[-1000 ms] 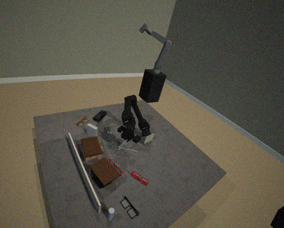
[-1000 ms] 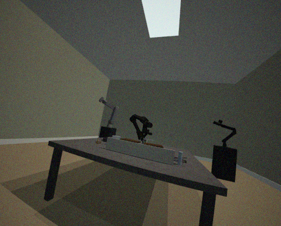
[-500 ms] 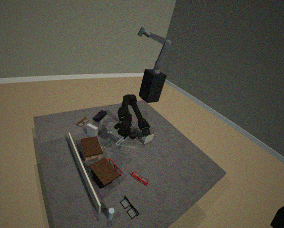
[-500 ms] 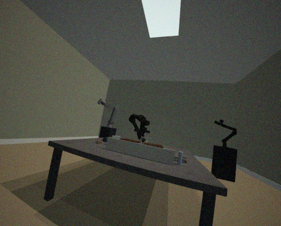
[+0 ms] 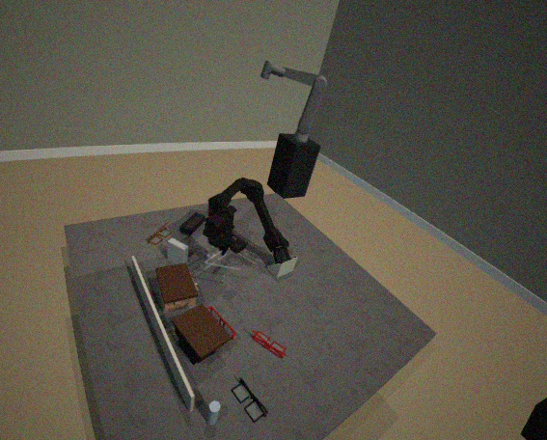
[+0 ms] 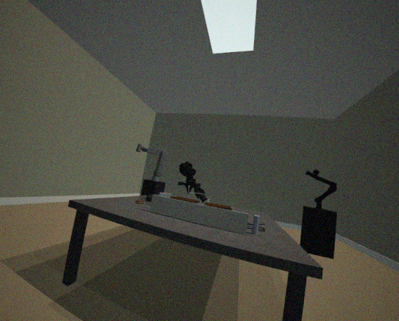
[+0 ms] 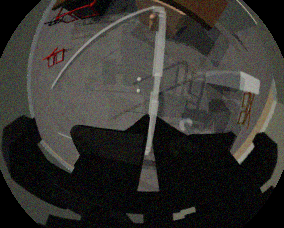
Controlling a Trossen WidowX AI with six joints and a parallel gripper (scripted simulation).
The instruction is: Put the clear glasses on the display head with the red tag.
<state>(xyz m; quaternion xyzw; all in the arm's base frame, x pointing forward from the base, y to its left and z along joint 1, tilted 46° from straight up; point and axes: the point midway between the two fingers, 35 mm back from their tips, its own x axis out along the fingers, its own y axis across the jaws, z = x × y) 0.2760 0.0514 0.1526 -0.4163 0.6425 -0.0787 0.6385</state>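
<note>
The clear glasses point(image 5: 227, 265) point(image 7: 158, 60) are pale and thin. My gripper point(image 5: 225, 250) point(image 7: 149, 118) is shut on their front frame, which runs away from the fingers in the wrist view; one long temple sweeps left from its far end. They are held off the table, beside the two heads. One head has a brown top point(image 5: 177, 282) point(image 6: 185, 199) and light skin; its nose point(image 7: 152, 19) shows beside the frame's far end. The other, brown-topped point(image 5: 202, 331) point(image 6: 218, 205) and dark, wears red glasses point(image 5: 222, 322). I cannot make out the red tag.
A long pale barrier point(image 5: 159, 328) point(image 6: 200, 216) stands behind the heads. A white block point(image 5: 177, 252) point(image 7: 249, 82), orange glasses point(image 5: 159, 233) point(image 7: 246, 107) and a black case point(image 5: 192, 223) lie at one side; red glasses point(image 5: 269, 344) point(image 7: 58, 57), black glasses point(image 5: 251, 399) and a pale cylinder point(image 5: 213, 413) point(image 6: 255, 224) at the other.
</note>
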